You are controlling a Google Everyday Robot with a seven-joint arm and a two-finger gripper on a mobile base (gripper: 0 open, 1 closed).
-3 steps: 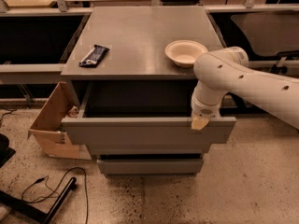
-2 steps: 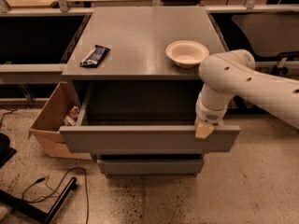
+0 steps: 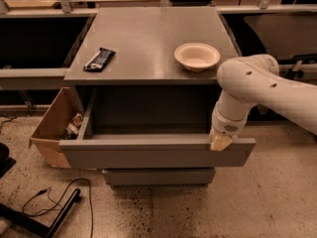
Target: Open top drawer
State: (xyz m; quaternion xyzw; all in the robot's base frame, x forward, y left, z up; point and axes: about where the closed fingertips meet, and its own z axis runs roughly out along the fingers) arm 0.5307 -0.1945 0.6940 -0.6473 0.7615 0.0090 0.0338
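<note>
The top drawer (image 3: 148, 155) is a wide grey box drawer with a flat handleless front. It stands pulled well out from the grey cabinet (image 3: 148, 38), and its inside looks dark and bare. My gripper (image 3: 220, 142) hangs from the white arm on the right and sits on the top edge of the drawer front near its right end. A narrower grey drawer front (image 3: 158, 176) shows below, pushed in.
A white bowl (image 3: 197, 56) and a dark wrapped snack bar (image 3: 99, 59) lie on the cabinet top. An open cardboard box (image 3: 52, 128) stands on the floor at the left of the cabinet. A black cable and a black stand foot (image 3: 54, 212) lie on the speckled floor at lower left.
The top drawer has slid further out toward the camera, and my gripper has moved with its front edge, staying level.
</note>
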